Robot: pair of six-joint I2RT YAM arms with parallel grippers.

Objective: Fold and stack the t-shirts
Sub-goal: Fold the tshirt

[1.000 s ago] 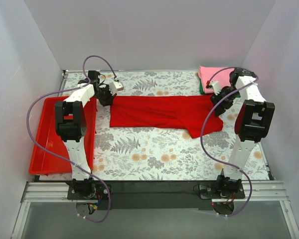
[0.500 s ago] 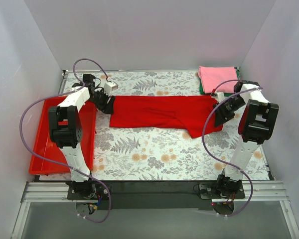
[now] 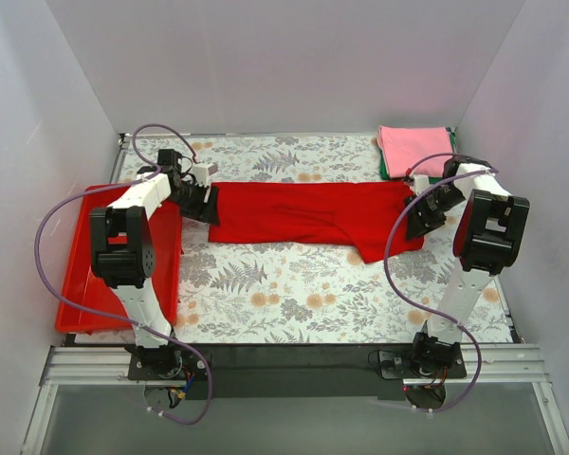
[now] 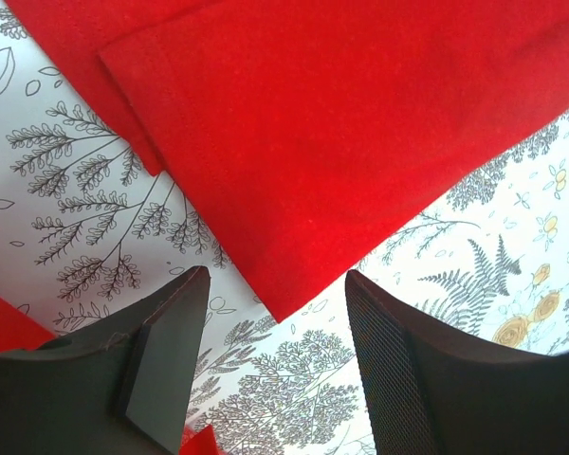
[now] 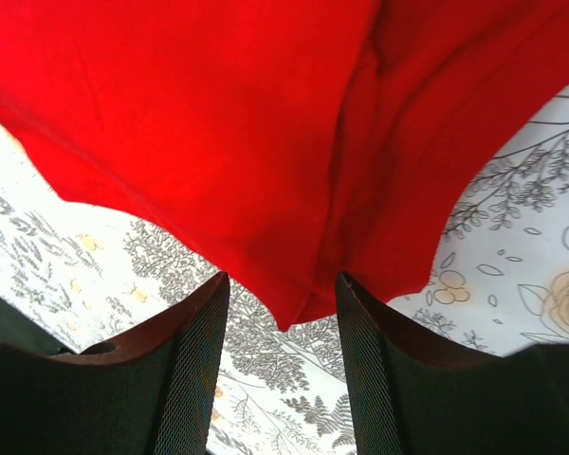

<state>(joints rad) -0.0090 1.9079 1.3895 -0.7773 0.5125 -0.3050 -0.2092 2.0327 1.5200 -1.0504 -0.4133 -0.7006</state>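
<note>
Floral-print tabletop (image 3: 284,294) is nearest me, with bare pattern between my arm bases and the cloth. Red plastic tray (image 3: 76,284) sits along the tabletop's left edge, with my left arm reaching over it.

Red t-shirt (image 3: 303,213) lies flat across the middle of the tabletop, long side running left to right. One flap sticks out toward me at its right end.

My left gripper (image 4: 275,280) is at the shirt's left end, jaws wide apart, gripping nothing. In the left wrist view a hemmed corner of the shirt points into the gap between the fingers and lies on the tabletop. A second layer's edge shows beside it.

My right gripper (image 5: 282,284) is at the shirt's right end, jaws also apart, nothing clamped. A creased point of red cloth reaches into the gap. I cannot tell if the fingers touch the cloth on either side.

In the far right corner a folded pink t-shirt (image 3: 415,147) lies on a dark green t-shirt (image 3: 383,171). Only a thin strip of the green shows at the stack's left and right sides.
</note>
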